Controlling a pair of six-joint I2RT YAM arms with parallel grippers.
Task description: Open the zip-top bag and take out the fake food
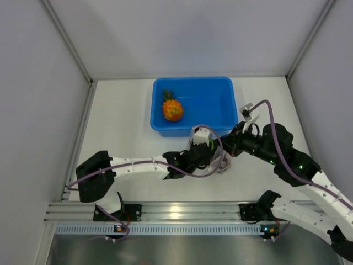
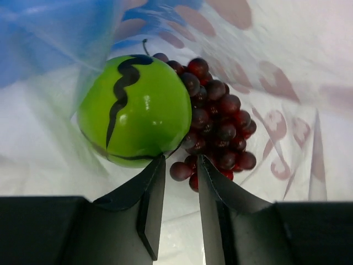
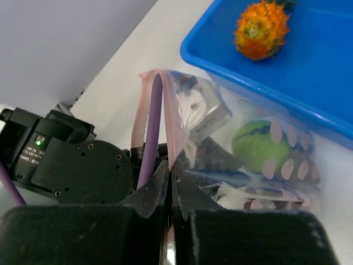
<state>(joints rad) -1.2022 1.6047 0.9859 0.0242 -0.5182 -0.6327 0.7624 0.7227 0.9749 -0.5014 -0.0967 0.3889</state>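
Observation:
The zip-top bag (image 1: 216,144) lies just in front of the blue tub (image 1: 193,80). My right gripper (image 3: 171,165) is shut on the bag's pink zip edge (image 3: 171,110) and holds its mouth up; in the top view the right gripper (image 1: 227,157) is at the bag's far edge. My left gripper (image 2: 181,164) is inside the bag (image 2: 276,72), open by a narrow gap. Its tips almost touch the green round fruit (image 2: 135,110) and the dark grape bunch (image 2: 218,121). The green fruit (image 3: 256,144) shows through the plastic. The orange pineapple (image 1: 172,109) lies in the tub.
The tub's near wall (image 3: 248,88) stands right behind the bag. The left arm (image 1: 138,165) lies low across the table from the left. White enclosure walls close in the table on the left, right and far sides.

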